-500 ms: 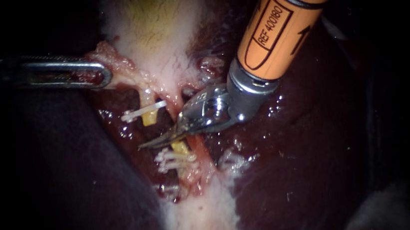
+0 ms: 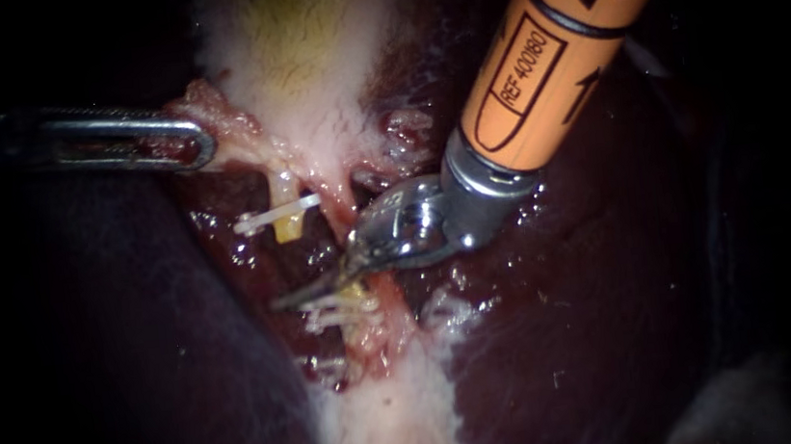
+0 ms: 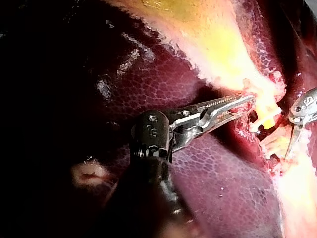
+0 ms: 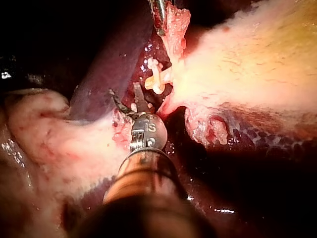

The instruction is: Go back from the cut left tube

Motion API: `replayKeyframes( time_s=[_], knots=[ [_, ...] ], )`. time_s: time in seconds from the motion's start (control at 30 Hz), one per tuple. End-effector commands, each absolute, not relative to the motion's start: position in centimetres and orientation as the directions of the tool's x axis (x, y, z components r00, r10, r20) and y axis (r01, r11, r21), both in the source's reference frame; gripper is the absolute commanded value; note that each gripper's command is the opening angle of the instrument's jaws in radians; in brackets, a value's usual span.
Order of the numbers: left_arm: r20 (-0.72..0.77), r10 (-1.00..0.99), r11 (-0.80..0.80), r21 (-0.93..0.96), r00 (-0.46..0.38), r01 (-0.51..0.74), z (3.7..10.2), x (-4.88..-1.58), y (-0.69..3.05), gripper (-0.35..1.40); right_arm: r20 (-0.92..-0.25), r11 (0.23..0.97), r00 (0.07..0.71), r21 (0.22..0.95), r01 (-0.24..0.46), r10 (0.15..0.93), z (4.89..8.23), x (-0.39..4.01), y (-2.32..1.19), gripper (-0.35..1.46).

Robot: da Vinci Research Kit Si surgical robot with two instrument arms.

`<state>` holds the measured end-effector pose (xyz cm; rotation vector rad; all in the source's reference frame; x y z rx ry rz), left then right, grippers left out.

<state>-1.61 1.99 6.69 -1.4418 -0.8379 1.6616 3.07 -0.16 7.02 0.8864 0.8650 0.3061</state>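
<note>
Retreat step, judged barely begun. My right instrument (image 2: 289,299) has its blades parted across the gap in the cut left tube (image 2: 289,224), with the clips (image 2: 327,312) just under its tips. My left instrument (image 2: 202,144) pinches tissue (image 2: 223,122). Next: pull straight back along the shaft without snagging the clips.

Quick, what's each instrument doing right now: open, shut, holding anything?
Left instrument: shut on pink tissue.
Right instrument: open.
</note>
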Motion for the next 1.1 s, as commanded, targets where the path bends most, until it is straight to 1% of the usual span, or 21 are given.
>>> replayKeyframes(
  time_s=[0.03, 0.1, 0.23, 0.3, 0.37, 0.4, 0.43, 0.47, 0.53, 0.67, 0.8, 0.93, 1.1],
  knots=[
    [-0.485, 0.872, -0.490, -0.862, -0.066, -0.128, 6.69, -1.61, 1.99, -0.35, -0.543, 0.622, 0.619, 0.775, 0.110, 0.567, 7.02, 3.08, -0.17, 1.16],
    [-0.485, 0.872, -0.490, -0.862, -0.066, -0.128, 6.69, -1.61, 1.99, -0.35, -0.551, 0.623, 0.601, 0.775, 0.111, 0.579, 7.00, 3.12, -0.17, 1.26],
    [-0.485, 0.872, -0.490, -0.862, -0.066, -0.128, 6.70, -1.61, 1.99, -0.35, -0.569, 0.643, 0.587, 0.759, 0.105, 0.576, 6.98, 3.15, -0.17, 1.35],
    [-0.485, 0.872, -0.490, -0.862, -0.066, -0.128, 6.70, -1.60, 1.99, -0.35, -0.590, 0.668, 0.576, 0.738, 0.100, 0.566, 6.96, 3.13, -0.18, 1.38],
    [-0.485, 0.872, -0.490, -0.862, -0.066, -0.127, 6.70, -1.60, 2.00, -0.35, -0.621, 0.705, 0.558, 0.704, 0.089, 0.551, 6.92, 3.10, -0.20, 1.41],
    [-0.485, 0.872, -0.490, -0.862, -0.066, -0.127, 6.71, -1.60, 2.00, -0.35, -0.643, 0.740, 0.550, 0.669, 0.066, 0.533, 6.88, 3.06, -0.22, 1.43],
    [-0.485, 0.872, -0.490, -0.863, -0.066, -0.127, 6.71, -1.59, 2.00, -0.35, -0.666, 0.782, 0.543, 0.622, 0.028, 0.511, 6.84, 3.01, -0.24, 1.43],
    [-0.485, 0.872, -0.490, -0.863, -0.067, -0.127, 6.71, -1.59, 2.00, -0.35, -0.674, 0.794, 0.545, 0.608, 0.025, 0.499, 6.81, 2.98, -0.25, 1.43],
    [-0.485, 0.872, -0.490, -0.863, -0.067, -0.126, 6.72, -1.58, 2.00, -0.35, -0.683, 0.824, 0.568, 0.567, 0.013, 0.460, 6.70, 2.87, -0.28, 1.43],
    [-0.485, 0.872, -0.490, -0.863, -0.067, -0.125, 6.74, -1.56, 2.02, -0.35, -0.675, 0.871, 0.627, 0.491, -0.011, 0.389, 6.46, 2.62, -0.28, 1.43],
    [-0.485, 0.872, -0.490, -0.863, -0.068, -0.124, 6.75, -1.56, 2.02, -0.35, -0.650, 0.899, 0.675, 0.435, -0.046, 0.350, 6.22, 2.27, -0.19, 1.45],
    [-0.485, 0.872, -0.490, -0.863, -0.068, -0.124, 6.76, -1.56, 2.02, -0.35, -0.639, 0.907, 0.687, 0.416, -0.068, 0.345, 6.05, 1.84, -0.07, 1.45],
    [-0.485, 0.872, -0.490, -0.863, -0.068, -0.124, 6.77, -1.55, 2.03, -0.35, -0.639, 0.918, 0.694, 0.387, -0.084, 0.332, 5.94, 1.33, 0.03, 1.45]
  ],
)
